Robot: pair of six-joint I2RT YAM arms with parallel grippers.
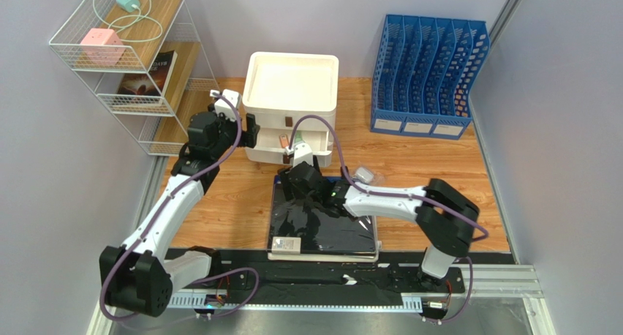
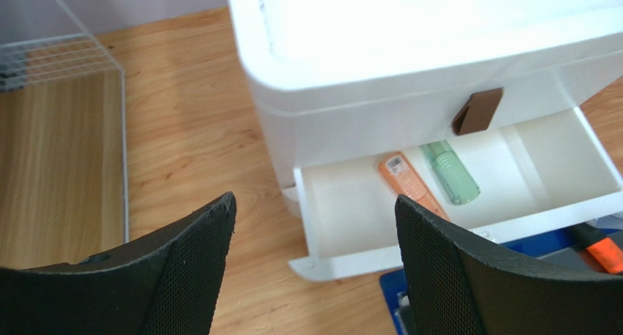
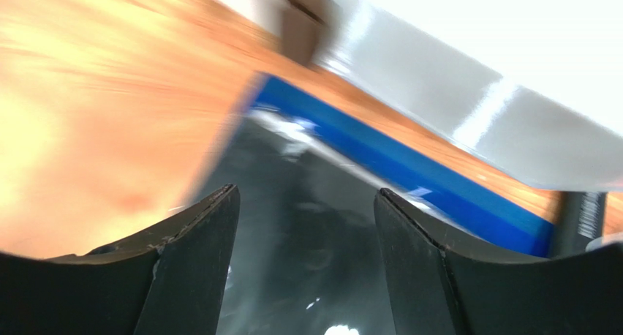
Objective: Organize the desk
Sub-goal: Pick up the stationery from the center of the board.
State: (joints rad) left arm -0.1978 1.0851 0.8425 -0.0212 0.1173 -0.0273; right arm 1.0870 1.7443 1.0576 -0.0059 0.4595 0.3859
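Left gripper (image 2: 314,203) spread, empty; open drawer (image 2: 541,152) just ahead of its jaws. Right gripper (image 3: 306,196) spread, empty; black folder (image 3: 292,262) beneath. Probably the stowing step. Next, right needs a folder-edge pinch.

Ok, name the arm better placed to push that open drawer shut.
Probably right: the right gripper hovers over the black folder straight before the drawer; the left gripper sits off to its side.

Left gripper (image 2: 314,198) jaws wide apart, above desk (image 2: 190,130). White drawer unit (image 2: 380,93) ahead, bottom drawer (image 2: 344,211) pulled open. Orange stick (image 2: 404,180) and green tube (image 2: 451,172) lie side by side inside.
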